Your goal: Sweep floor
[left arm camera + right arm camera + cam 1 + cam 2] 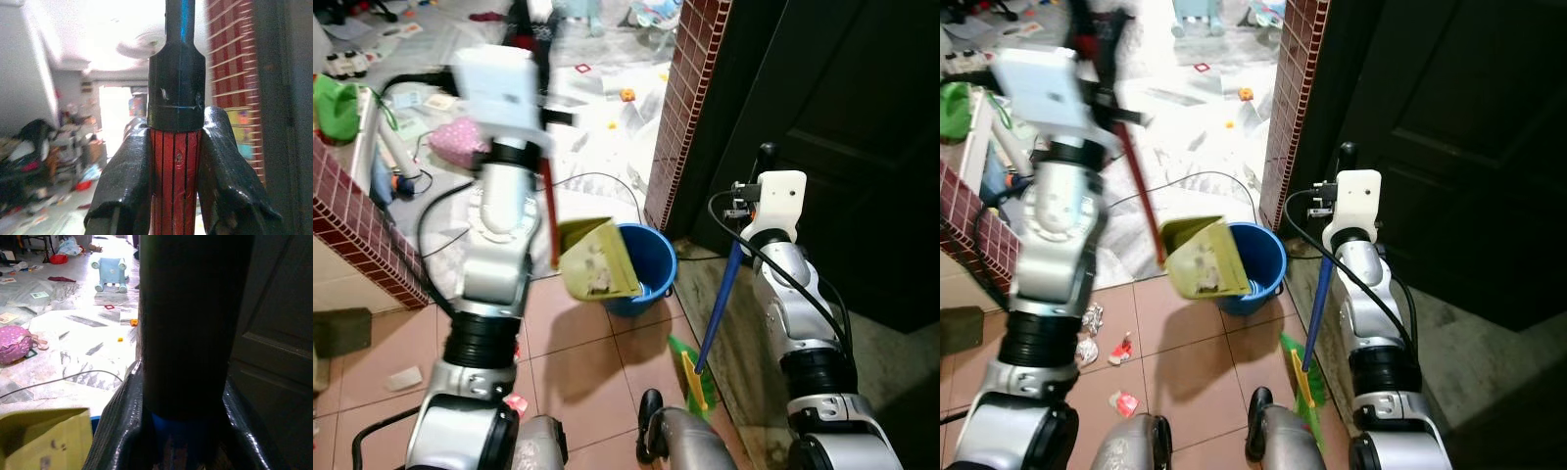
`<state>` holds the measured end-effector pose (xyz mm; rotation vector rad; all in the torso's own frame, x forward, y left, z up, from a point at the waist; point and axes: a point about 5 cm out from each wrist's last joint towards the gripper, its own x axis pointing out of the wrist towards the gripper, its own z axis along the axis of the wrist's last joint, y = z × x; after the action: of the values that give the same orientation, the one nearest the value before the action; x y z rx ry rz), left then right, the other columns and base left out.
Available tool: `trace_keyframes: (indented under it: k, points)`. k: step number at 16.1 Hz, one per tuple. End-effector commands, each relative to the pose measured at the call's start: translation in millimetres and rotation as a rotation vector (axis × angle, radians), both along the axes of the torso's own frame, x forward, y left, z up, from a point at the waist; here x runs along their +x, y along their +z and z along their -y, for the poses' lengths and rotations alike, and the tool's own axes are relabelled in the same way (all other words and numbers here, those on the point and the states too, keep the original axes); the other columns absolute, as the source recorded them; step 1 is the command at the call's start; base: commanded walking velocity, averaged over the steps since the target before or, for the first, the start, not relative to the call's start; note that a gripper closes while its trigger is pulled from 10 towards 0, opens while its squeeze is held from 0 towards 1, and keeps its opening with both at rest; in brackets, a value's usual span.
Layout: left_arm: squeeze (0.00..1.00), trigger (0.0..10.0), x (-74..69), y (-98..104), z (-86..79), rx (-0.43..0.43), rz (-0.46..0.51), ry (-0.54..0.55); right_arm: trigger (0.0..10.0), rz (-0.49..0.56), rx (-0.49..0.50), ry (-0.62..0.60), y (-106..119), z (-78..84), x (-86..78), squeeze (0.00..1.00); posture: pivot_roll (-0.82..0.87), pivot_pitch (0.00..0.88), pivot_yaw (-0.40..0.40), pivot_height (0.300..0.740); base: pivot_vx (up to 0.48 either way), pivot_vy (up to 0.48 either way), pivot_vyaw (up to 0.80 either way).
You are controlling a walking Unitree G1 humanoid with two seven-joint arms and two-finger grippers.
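Dustpan (595,259): yellow-green, on a long red handle (549,211); held up beside the bucket, grey dust and scraps showing on its inner face.
Bucket (646,266): blue, round, standing on the pinkish floor tiles (578,343) at the foot of the red brick-tile pillar (685,98).
Broom (690,377): blue shaft (722,299) with black top grip, green bristle head with a yellow band resting on the floor just right of the bucket; shaft leans slightly, head down.
Left gripper (176,191): raised high, jaws closed around the red ribbed dustpan handle just below its black collar; both black fingers (124,181) press the handle sides.
Right gripper (183,431): jaws clamped on the broom shaft where the black grip meets the blue; held in front of the dark door (842,127).
Floor litter: crumpled wrappers and small red-white scraps (1121,401) on the tiles by the robot's left leg.
Beyond: pale marble floor (597,108) strewn with papers, a pink spotted bag (458,142), a black cable (597,181) looping toward the pillar.
Left edge: low brick-tile wall (357,235).
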<state>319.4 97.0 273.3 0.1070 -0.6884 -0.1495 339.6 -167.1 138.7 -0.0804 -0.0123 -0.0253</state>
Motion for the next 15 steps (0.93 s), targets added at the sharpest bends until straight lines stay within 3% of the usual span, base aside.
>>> trace_keyframes:
  k: [1, 4, 6, 11, 15]
  points:
    - [0.0, 10.0, -5.5, -4, 19.5, 0.054, 0.029, -0.077, 10.0, 0.033, -0.005, 0.002, 6, -1.1, 0.3, 0.0, -0.03, 0.138, -0.004, 0.74, 0.0, 0.0, 0.0]
    - [0.0, 10.0, -11.9, -7, 43.3, 0.126, 0.063, -0.17, 10.0, 0.033, -0.004, 0.003, 5, -2.7, -0.7, 0.0, -0.04, 0.14, -0.001, 0.74, 0.0, 0.0, 0.0]
    - [0.0, 10.0, -19.0, -8, 63.6, 0.229, 0.12, -0.279, 10.0, 0.037, -0.007, -0.002, 6, -1.1, -0.5, 0.0, -0.04, 0.143, -0.002, 0.74, 0.0, 0.0, 0.0]
    - [0.0, 10.0, -31.4, -18, 87.2, 0.379, 0.154, -0.452, 10.0, 0.042, -0.01, -0.001, 6, -1.7, -1.0, 0.0, -0.04, 0.146, -0.002, 0.74, 0.0, 0.0, 0.0]
    - [0.0, 10.0, -37.6, -21, 91.3, 0.436, 0.189, -0.502, 10.0, 0.044, -0.007, -0.001, 6, -4.3, -0.5, 0.0, -0.02, 0.142, 0.01, 0.74, 0.0, 0.0, 0.0]
